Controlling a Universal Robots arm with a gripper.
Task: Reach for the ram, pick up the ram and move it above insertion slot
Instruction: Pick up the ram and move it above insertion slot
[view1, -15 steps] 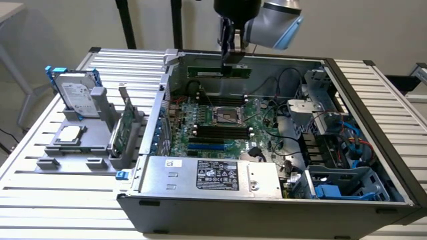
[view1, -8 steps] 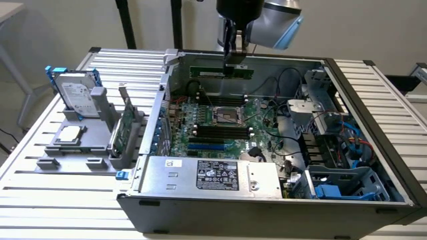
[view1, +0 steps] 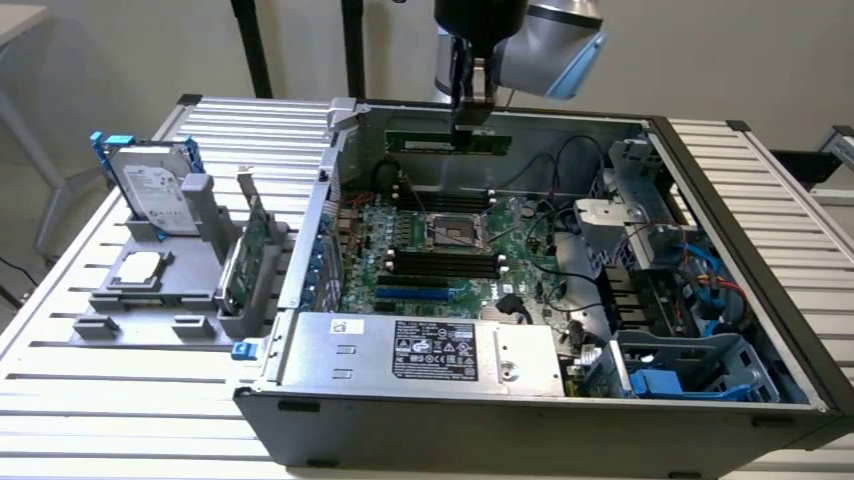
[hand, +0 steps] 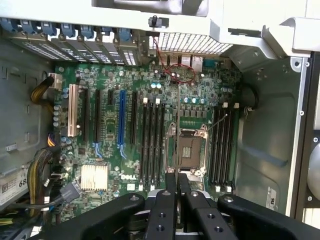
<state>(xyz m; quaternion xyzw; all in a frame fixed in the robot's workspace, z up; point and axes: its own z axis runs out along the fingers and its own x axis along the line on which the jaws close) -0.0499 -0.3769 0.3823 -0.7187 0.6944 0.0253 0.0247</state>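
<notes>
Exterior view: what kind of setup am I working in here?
Likely a computer assembly test bench: an open PC case on a slatted metal table, a grey parts stand holding a hard drive, and the tool holding the ram above the motherboard.

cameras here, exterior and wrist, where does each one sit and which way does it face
Exterior view: off the arm, raised, looking down at an angle into the open computer case; it shows the arm's end, with the gripper holding the ram above the motherboard.
Wrist view: on the wrist, looking straight down onto the motherboard; the black fingers sit close together at the frame's edge.
Shared: the motherboard, its CPU socket and black memory slots.
</notes>
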